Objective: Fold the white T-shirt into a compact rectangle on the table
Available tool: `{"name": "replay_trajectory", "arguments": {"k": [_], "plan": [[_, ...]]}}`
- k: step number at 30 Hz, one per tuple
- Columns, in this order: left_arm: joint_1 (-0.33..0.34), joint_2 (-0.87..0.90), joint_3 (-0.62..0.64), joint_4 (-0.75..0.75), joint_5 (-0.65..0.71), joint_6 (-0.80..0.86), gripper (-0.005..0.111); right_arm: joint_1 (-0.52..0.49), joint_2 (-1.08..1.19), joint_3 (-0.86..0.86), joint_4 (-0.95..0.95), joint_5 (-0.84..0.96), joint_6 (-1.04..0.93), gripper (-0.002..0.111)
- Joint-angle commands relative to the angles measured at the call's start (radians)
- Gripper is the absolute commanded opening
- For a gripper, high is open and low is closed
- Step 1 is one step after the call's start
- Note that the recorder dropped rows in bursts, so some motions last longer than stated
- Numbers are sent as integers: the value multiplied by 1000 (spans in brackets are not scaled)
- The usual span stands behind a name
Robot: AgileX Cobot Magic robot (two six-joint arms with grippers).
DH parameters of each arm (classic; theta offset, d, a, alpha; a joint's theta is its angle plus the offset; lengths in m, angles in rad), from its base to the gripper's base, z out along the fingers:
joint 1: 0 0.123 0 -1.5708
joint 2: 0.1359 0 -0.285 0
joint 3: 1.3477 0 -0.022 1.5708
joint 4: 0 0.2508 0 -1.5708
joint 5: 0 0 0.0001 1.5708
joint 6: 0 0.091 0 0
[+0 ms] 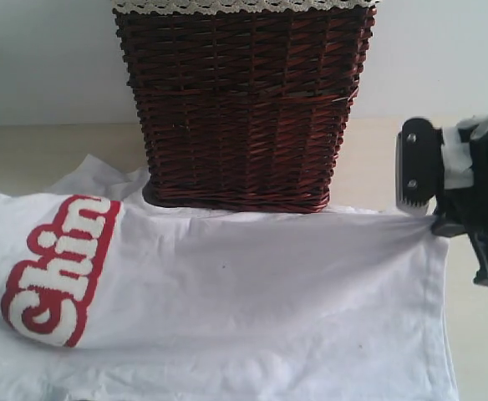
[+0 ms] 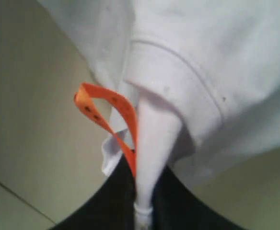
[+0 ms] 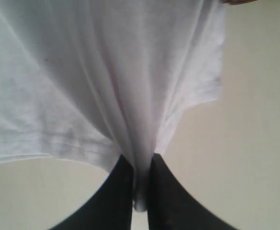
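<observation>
White cotton T-shirt (image 1: 252, 292) is seen spread wide over the pale beige tabletop (image 1: 27, 154), just in front of a dark brown wicker basket (image 1: 244, 109). Its far edge is drawn taut along the basket's foot; whether the two touch cannot be told. A patch of fuzzy white letters on red outline (image 1: 56, 271) is noted on the shirt's left part in the exterior view. By the collar band a small orange ribbon tag (image 2: 106, 110) is looped free. A bunched fold of cloth beside that tag is clamped between the dark jaws of the left gripper (image 2: 142, 206). The hemmed edge at the shirt's other side is gathered into pleats and pinched tight by the right gripper (image 3: 140, 191). A lace-edged cloth liner (image 1: 244, 7) is seen at the basket's rim.
</observation>
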State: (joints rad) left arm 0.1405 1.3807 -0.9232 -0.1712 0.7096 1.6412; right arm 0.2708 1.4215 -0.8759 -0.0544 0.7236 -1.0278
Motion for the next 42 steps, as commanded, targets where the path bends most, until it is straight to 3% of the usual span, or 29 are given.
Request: {"name": "replay_trajectory", "arguments": {"k": [1,9,15,22,30,40,42], "plan": [[-1,-84,-55,-16,66,-22,0,2,-110,-113,-7,166,-21,0],[-1,-207,-241,-130,71,-55,0,2,-183,-312,-7,330,-21,0],[-1,-233,-319,-128,71,-161,0,2,-185,-406,-8,387,-16,0],[-1,-290,-324,-111,2,-209,0,2,-189,-470,1,381,20,0],[-1,-385,-324,-22,-180,-451,0,2,-206,-501,6,378,89,0],[-1,-459,-324,-23,-98,-503,0,2,-294,-501,54,385,125,0],[-1,-476,-324,-23,-31,-498,0,2,-312,-501,86,385,182,0]]}}
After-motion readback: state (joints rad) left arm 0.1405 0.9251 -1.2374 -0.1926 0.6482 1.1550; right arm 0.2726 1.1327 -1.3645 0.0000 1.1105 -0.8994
